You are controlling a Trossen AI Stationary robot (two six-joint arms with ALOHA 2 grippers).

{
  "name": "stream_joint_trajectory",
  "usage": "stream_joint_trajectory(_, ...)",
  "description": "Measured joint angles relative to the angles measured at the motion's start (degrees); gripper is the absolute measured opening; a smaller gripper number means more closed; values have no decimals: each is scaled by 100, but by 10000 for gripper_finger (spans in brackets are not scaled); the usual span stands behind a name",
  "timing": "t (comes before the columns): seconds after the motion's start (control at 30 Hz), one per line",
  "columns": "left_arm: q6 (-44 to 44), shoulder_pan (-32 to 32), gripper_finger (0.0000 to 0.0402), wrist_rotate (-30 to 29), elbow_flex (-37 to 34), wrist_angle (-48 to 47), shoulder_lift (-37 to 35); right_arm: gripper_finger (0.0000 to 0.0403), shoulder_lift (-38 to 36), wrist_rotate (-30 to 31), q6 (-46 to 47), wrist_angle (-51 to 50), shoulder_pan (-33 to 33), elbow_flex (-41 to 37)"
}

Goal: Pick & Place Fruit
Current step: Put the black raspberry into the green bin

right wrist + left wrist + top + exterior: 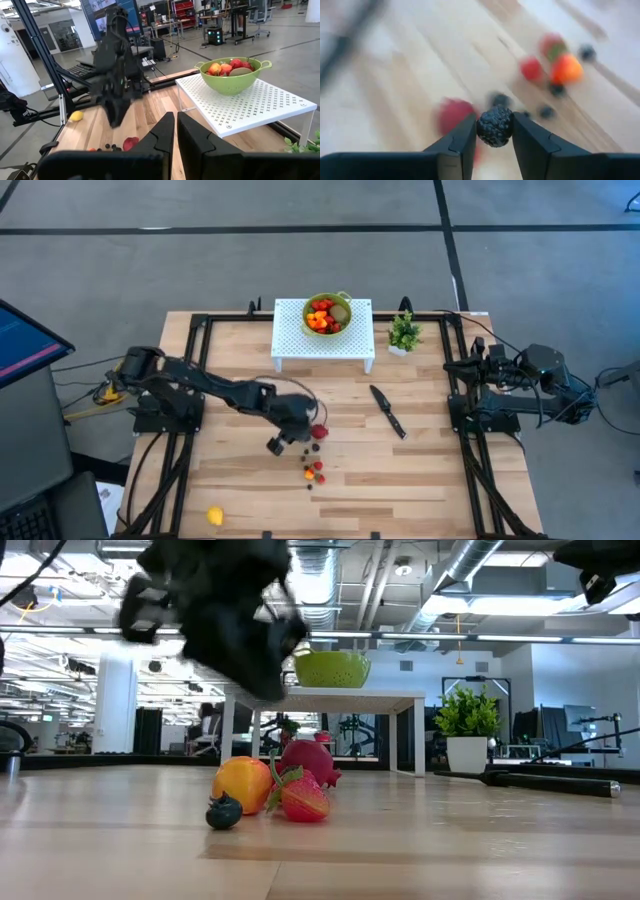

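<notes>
Overhead arrangement, nearest the lower edge first. A yellow fruit (215,516) lies alone at the lower left of the table (420,480), well apart from everything else. Just below centre, a loose cluster of small fruits (315,471) rests on the bare wood; the table-level view resolves it as a dark berry (224,811), an orange fruit (243,784), a strawberry (304,798) and a larger dark red fruit (309,760) behind them, all close together.

Directly above that cluster in the overhead frame hangs the left gripper (285,443), its arm reaching in from the left edge. Its wrist camera shows the two fingers (462,145) drawn narrow on a blackberry (495,126), which is pinched between the tips and raised clear of the wood; the remaining fruits appear blurred beyond it.

Right of centre lies a black knife (388,411), set diagonally. Toward the upper middle stands a white perforated stand (300,340) bearing a green colander (340,299) filled with red, orange and brownish-green fruit (322,317). A small potted plant (404,333) sits just beside the stand's right end.

The right gripper (175,131) waits at the right edge of the table; its wrist camera shows the fingers pressed together with nothing between them.
</notes>
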Motion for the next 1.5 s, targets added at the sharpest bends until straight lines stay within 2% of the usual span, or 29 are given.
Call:
stream_joint_trajectory(0.13,-260,317,106,-39,2,824,-564,17,0,0,0,-2,2,0)
stream_joint_trajectory(0.3,-294,774,106,-98,4,2442,-1079,17,-2,1,0,0,0,0)
stream_joint_trajectory(0.47,-294,1270,106,-433,18,4099,-1274,17,0,2,0,0,2,0)
stream_joint_trajectory(0.53,-314,1508,106,-588,24,4455,-1291,17,0,0,0,0,2,0)
stream_joint_trajectory(0.77,-820,2470,106,-756,506,4492,-978,17,0,0,2,0,0,0)
stream_joint_trajectory(0.9,-1267,3036,106,-762,820,4097,-680,17,0,0,0,0,2,0)
stream_joint_trajectory(1.07,-1340,3561,106,-764,1129,3325,-264,17,0,0,0,0,1,0)
stream_joint_trajectory(1.27,-1340,3890,106,-764,1145,2980,-25,17,0,0,0,-2,1,0)
stream_joint_trajectory(1.5,-1340,3930,106,-759,1145,2512,13,17,0,0,1,-1,1,0)
